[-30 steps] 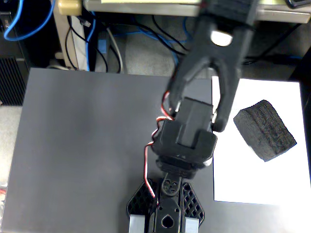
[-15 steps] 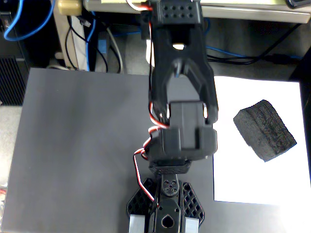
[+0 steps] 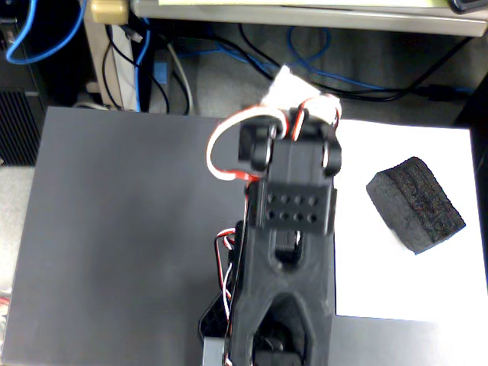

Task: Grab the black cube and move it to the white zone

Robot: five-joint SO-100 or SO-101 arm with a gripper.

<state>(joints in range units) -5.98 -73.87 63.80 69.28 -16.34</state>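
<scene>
Black foam on white paper — the black cube (image 3: 415, 204) lies wholly on the white zone (image 3: 381, 282), towards the sheet's right side in the fixed view, turned at an angle to the sheet's edges and resting flat with nothing touching it. Judged from how things lie, the carrying is done: the block is inside the white area, well clear of the dark grey tabletop (image 3: 122, 244) on the left, and what is left, if anything, is only for the arm (image 3: 286, 252) to settle away from it. The arm stands folded up through the middle of the picture, apart from the block, with red and white wires (image 3: 217, 156) looping at its far end. The gripper itself is hard to find — the arm's own body and a white connector (image 3: 293, 95) cover the place where the fingers would be, so I cannot tell whether the claw is apart or together. The near end of the arm is cut off by the picture's lower edge.
</scene>
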